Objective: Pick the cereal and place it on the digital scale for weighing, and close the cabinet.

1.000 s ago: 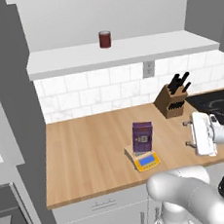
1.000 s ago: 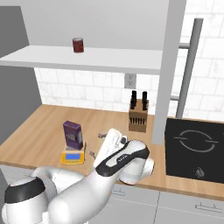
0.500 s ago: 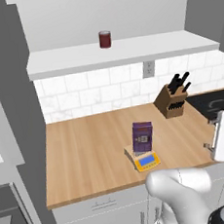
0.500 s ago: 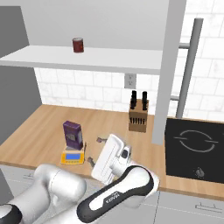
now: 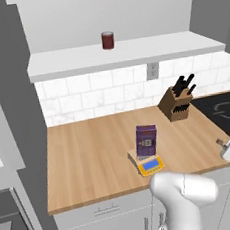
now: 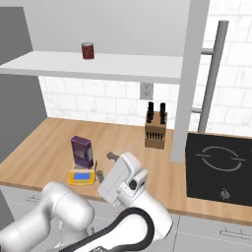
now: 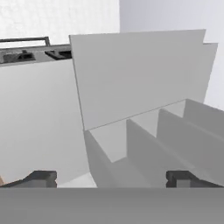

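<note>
Change: since a second ago my arm has edged slightly further right — the hand still sits by the right edge of the left base view; cereal, scale and can have not shifted.
Gripper: gripper [image 6: 104, 166] released, fingers [image 7: 42, 178] spread wide with nothing between them; in the right base view I see it low in front of the counter edge, just right of the scale and apart from it.
Hand view: past the fingertips I look at pale grey panels and stepped grey walls; I cannot tell which part of the kitchen they are.
Digital scale: digital scale [image 5: 150, 164] lies near the front edge of the wooden counter [image 5: 86, 155], blue display facing forward.
Cereal: cereal [image 5: 146, 140] stands upright on the back part of the scale, dark purple panel facing me — touching the plate, free of the gripper.
Knife block: knife block [image 6: 155, 130] stands farther back on the counter, near the tiled wall, well apart from the cereal.
Hob: black hob [image 6: 219, 168] lies to the right of the block.
Cabinet: cabinet door [image 6: 191, 78] stands swung open, edge-on in the right base view, bar handle [image 6: 212, 78] beyond it; white shelf [image 5: 120, 53] exposed.
Can: dark red can [image 5: 107, 40] stands upright on that shelf, farthest back.
</note>
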Robot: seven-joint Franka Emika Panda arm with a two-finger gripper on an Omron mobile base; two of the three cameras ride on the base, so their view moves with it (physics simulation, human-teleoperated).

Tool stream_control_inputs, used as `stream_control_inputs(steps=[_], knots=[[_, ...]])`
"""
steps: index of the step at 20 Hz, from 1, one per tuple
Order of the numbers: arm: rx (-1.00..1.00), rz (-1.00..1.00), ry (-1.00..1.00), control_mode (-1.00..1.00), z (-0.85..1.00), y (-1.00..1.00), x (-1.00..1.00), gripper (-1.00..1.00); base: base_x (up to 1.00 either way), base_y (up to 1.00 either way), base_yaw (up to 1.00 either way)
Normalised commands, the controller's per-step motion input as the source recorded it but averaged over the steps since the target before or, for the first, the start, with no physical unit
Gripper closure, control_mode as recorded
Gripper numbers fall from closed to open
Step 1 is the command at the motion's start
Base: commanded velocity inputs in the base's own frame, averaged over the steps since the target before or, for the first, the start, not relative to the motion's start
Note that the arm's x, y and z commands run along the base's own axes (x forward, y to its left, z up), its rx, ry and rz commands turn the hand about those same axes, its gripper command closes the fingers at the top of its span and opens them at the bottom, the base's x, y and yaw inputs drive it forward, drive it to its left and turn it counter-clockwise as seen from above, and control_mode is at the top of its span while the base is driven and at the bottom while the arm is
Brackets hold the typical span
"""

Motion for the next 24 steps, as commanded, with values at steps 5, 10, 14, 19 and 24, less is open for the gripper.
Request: stream_control_inputs(steps=[5,10,14,19,24], knots=[[0.01,-0.03,-0.11,-1.00,0.35,-0.65,-0.36,-1.00,0.00,0.00,0.00],[0.00,-0.03,-0.05,-1.00,0.04,-0.74,-0.51,-1.00,0.00,0.00,0.00],[0.00,-0.10,-0.11,-1.00,0.06,-0.57,-0.41,-1.00,0.00,0.00,0.00],[0.01,-0.17,-0.06,-1.00,0.44,-0.74,-0.09,-1.00,0.00,0.00,0.00],[0.00,-0.17,0.03,-1.00,0.41,-0.65,-0.19,-1.00,0.00,0.00,0.00]])
